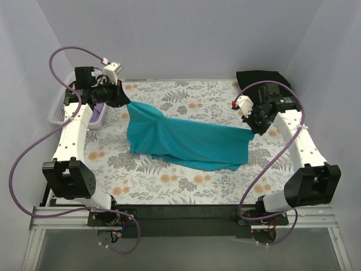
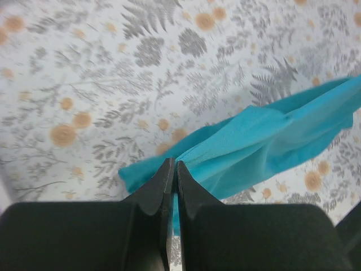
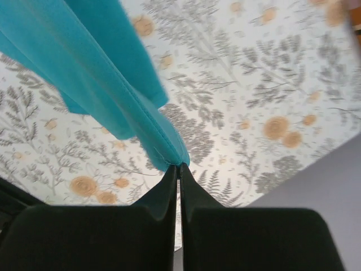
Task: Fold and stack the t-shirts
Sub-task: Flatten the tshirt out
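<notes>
The left fingers (image 2: 168, 173) are pinched tight on a bunched corner of the teal t-shirt (image 1: 186, 141). The right fingers (image 3: 171, 179) are closed just as hard on its opposite edge. Between them the shirt is strung across the middle of the flowered counter (image 1: 169, 189), lifted at both ends, with its lower edge trailing on the surface. A black t-shirt (image 1: 260, 76) lies at the far right corner. A lavender one (image 1: 99, 112) shows inside the white basket (image 1: 60, 112) at the far left.
</notes>
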{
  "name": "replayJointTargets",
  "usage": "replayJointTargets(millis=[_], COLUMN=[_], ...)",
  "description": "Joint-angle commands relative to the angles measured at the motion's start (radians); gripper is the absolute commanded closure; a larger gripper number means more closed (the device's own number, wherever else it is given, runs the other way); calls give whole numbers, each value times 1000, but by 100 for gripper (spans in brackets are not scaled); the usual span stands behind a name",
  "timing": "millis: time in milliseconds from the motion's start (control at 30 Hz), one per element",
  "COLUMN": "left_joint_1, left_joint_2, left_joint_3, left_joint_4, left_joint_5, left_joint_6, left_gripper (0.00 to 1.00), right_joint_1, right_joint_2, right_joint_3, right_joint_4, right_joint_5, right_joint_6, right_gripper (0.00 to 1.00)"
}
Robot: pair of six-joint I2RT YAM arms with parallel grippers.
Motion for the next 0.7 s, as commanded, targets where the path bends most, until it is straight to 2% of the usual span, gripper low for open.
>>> replayJointTargets(millis=[0, 167, 367, 533, 667], left_joint_1=[39, 40, 40, 40, 40], left_joint_2=[-84, -139, -210, -338, -450], left_joint_3=[95, 142, 268, 390, 403], left_joint_4=[16, 102, 177, 229, 307], left_joint_5=[-17, -33, -39, -89, -151], left_joint_6=[-52, -150, -222, -261, -270], left_gripper=[100, 100, 100, 100, 100], right_joint_1=[-35, -38, -38, -38, -38], right_joint_2=[-7, -21, -27, -127, -252], right_joint_3=[156, 307, 554, 704, 721], right_joint_4=[15, 83, 147, 268, 357], right_joint_5=[46, 29, 46, 104, 171], right_joint_6=[5, 48, 88, 117, 149], right_gripper=[99, 99, 99, 99, 99])
